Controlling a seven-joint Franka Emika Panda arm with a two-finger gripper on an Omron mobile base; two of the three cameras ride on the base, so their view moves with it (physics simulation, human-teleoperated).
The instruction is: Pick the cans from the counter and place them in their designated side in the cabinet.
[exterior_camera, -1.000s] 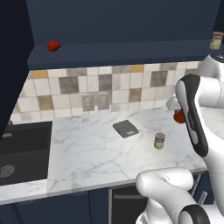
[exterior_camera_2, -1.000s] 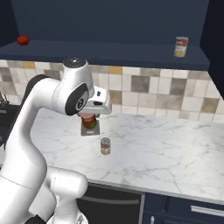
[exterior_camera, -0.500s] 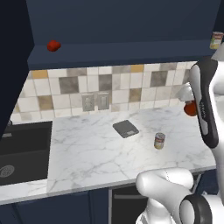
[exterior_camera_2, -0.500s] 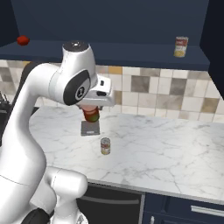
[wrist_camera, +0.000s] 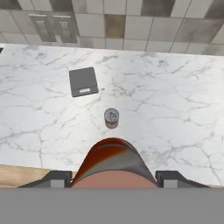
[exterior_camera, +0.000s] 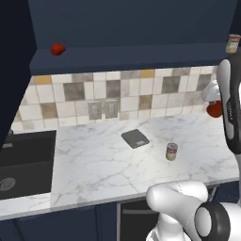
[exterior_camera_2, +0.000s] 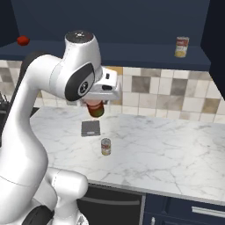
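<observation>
Hand view showed me the gripper (wrist_camera: 113, 177) clamped around the red can (wrist_camera: 113, 164), high above the marble counter (wrist_camera: 175, 113), where the labelled can (wrist_camera: 111, 118) stood beside a grey scale (wrist_camera: 83, 82).

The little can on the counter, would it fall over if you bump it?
Probably. The small can stands upright on the smooth marble counter, taller than wide, so a high knock might tip it. Once down, its round body would likely roll. It looks stiff, not squashy.
</observation>
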